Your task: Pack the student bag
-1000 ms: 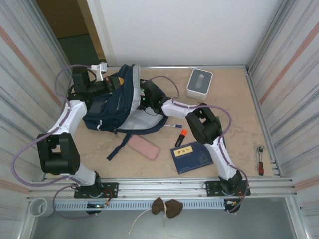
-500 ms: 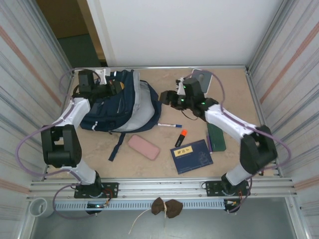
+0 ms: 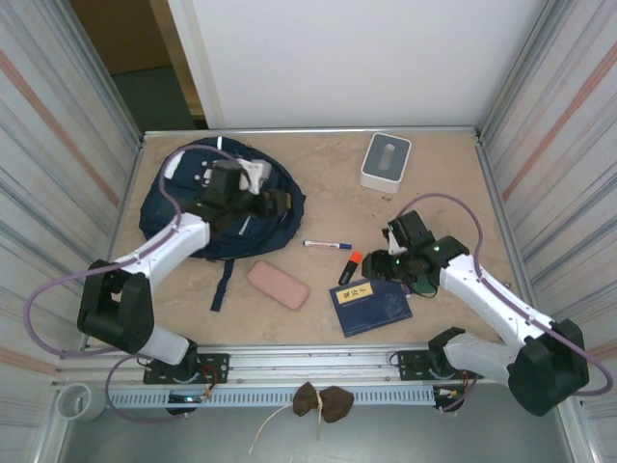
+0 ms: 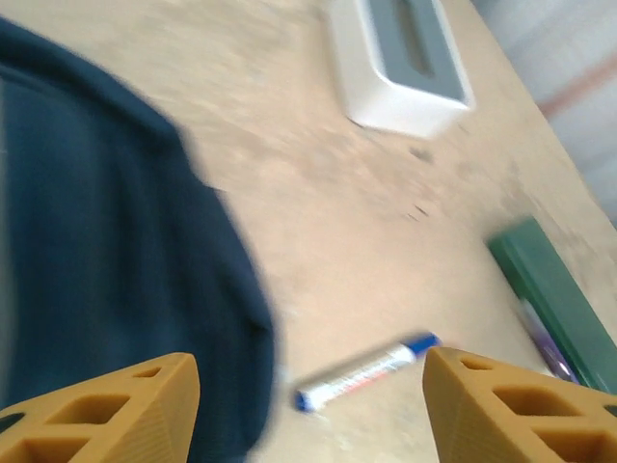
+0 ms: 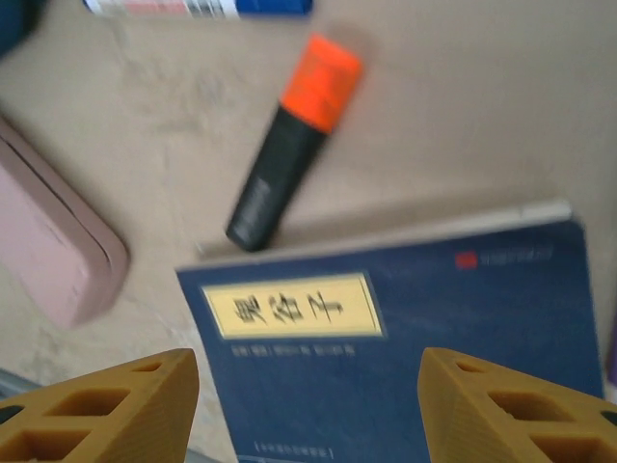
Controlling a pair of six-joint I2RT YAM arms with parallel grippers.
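A: When looking down from above, find the bag [image 3: 193,207] where?

B: Far left on the table [image 3: 453,207], lying flat, navy side up.

A: And the left claw [image 4: 307,376]?

B: Hangs over the bag's right edge, spread wide, pinching nothing. Through its own camera, frames a pen [image 4: 366,371] on the bare top just beside the bag, with a white box [image 4: 400,63] farther off and a green book [image 4: 554,299] at the right.

A: Touching the bag?

B: Cannot tell; too blurred there.

A: Then the right claw [image 5: 307,371]?

B: Also spread, holding nothing. Hovers above a blue book [image 5: 405,338] with a yellow label, near the front edge, right of centre.

A: Anything close by?

B: Note a highlighter [image 5: 294,140], orange cap pointing away, just beyond the blue book's far edge; touching or not, hard to say. Note too a pink case [image 5: 48,241] left of the blue book, nearer the front than the bag. Beyond the highlighter, the pen again, well apart from the white box by the far edge.
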